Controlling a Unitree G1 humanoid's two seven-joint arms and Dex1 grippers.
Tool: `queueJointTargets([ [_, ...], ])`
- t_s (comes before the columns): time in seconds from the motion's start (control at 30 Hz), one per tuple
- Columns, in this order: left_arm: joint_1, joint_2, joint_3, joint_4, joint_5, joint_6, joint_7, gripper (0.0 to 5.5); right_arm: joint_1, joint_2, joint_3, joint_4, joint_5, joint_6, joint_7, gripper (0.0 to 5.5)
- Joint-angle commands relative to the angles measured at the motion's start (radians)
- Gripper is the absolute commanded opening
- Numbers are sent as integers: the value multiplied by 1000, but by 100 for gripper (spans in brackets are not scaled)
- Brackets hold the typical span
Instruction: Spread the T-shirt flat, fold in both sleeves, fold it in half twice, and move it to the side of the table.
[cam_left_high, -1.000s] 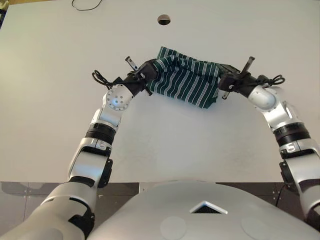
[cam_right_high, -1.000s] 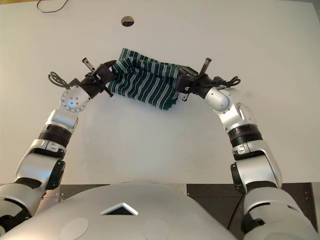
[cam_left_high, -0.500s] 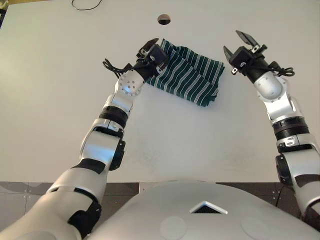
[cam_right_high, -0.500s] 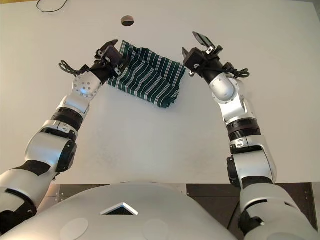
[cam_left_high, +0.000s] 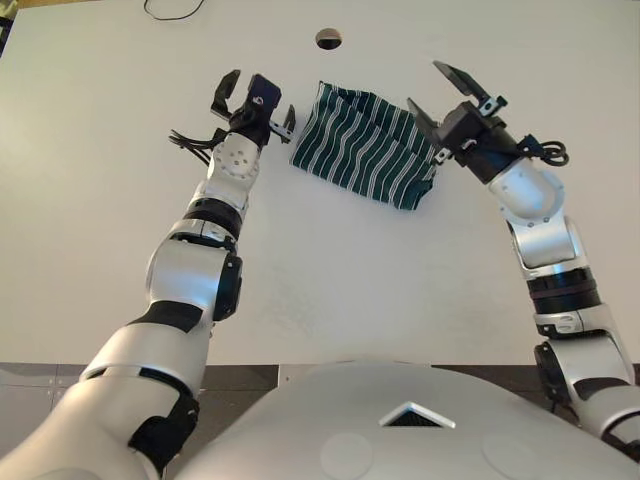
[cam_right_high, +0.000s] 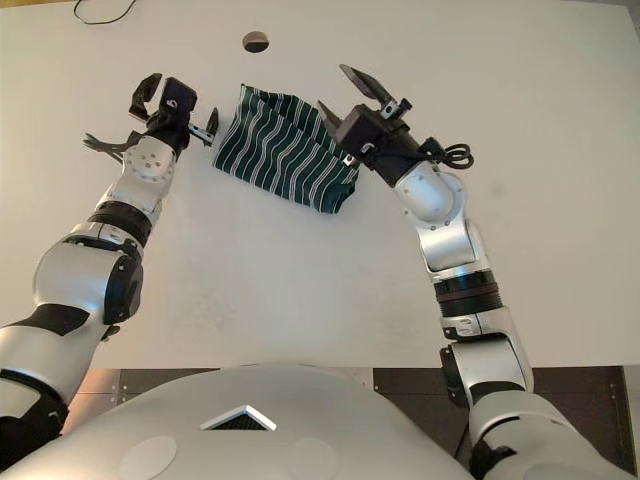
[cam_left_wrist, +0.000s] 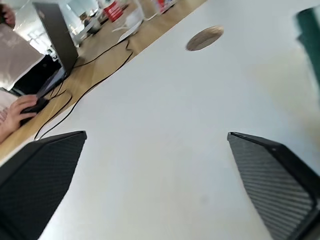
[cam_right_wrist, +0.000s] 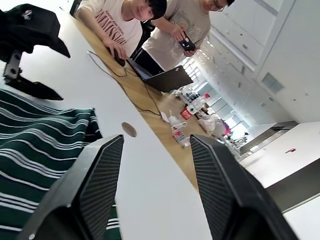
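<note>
Green, white-striped folded T-shirt (cam_left_high: 365, 158) lies far centre on the white surface (cam_left_high: 330, 270). Flanking it, the left tool (cam_left_high: 255, 103) hovers wide open and the right tool (cam_left_high: 426, 87) part open, holding nothing.

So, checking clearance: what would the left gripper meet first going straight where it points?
Probably bare table, short of the cable hole; the T-shirt lies off to the side. Depth unclear.

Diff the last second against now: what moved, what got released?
Both grippers let go of the folded T-shirt. The left gripper opened and pulled back to the shirt's left; the right gripper opened and lifted off its right end. The T-shirt settled flatter, in the same spot on the table.
</note>
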Motion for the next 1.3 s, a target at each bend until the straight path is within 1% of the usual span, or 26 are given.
queueJointTargets([
  [0.03, 9, 5, 32, -3, -30, -22, -32, 548, -6, 52, 2, 43, 76, 69, 51, 246],
  [0.2, 149, 6, 69, -104, -81, -162, -88, 548, -118, 104, 72, 259, 25, 51, 82, 246],
  [0.27, 228, 2, 79, -188, -107, -217, -106, 548, -152, 116, 69, 339, 51, 77, 127, 246],
  [0.33, 308, -3, 93, -295, -140, -248, -127, 548, -146, 113, 56, 383, 100, 117, 198, 246],
  [0.5, 431, -3, 123, -482, -203, -209, -151, 548, -86, 110, -13, 370, 239, 248, 314, 246],
  [0.73, 521, -21, 140, -633, -243, -146, -155, 548, -86, 119, -61, 323, 344, 423, 374, 246],
  [0.87, 543, -31, 144, -673, -247, -124, -158, 550, -79, 116, -79, 274, 385, 493, 399, 177],
  [0.93, 547, -34, 146, -681, -248, -119, -162, 550, -70, 113, -82, 243, 394, 506, 403, 141],
  [0.97, 549, -36, 148, -682, -251, -116, -162, 550, -63, 114, -82, 224, 401, 510, 410, 114],
  [1.17, 556, -41, 156, -673, -256, -116, -167, 550, -46, 118, -96, 145, 440, 530, 424, 13],
  [1.3, 563, -45, 158, -668, -258, -118, -164, 550, -57, 114, -104, 156, 441, 527, 416, 13],
])
